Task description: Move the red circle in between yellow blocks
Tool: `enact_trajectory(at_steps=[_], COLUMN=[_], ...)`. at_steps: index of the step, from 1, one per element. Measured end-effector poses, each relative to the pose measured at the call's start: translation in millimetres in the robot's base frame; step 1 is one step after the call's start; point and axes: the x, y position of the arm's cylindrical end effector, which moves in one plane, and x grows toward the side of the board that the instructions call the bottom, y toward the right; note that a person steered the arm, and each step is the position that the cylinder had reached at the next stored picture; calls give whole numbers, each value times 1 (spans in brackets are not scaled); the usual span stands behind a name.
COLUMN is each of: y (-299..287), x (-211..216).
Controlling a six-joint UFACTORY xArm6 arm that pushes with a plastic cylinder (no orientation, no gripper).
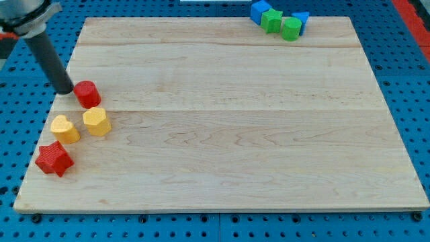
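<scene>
Camera view: red circle (87, 93) near left edge

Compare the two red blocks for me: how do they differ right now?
The red circle is a round cylinder; the red star has points. The circle sits above the two yellow blocks, while the star lies below them, near the board's bottom left corner. My tip is right beside the circle's left side; the star is far from it. Both share the same red colour.
</scene>
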Motion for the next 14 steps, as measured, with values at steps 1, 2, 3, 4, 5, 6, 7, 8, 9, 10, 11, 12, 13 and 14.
enact_trajectory(at_steps=[1, 2, 3, 4, 5, 6, 7, 8, 9, 10, 11, 12, 13, 14], y=[20, 37, 40, 75, 57, 52, 52, 50, 78, 95, 89, 86, 77, 75], x=[15, 63, 10, 19, 39, 41, 56, 74, 49, 56, 65, 75, 85, 85])
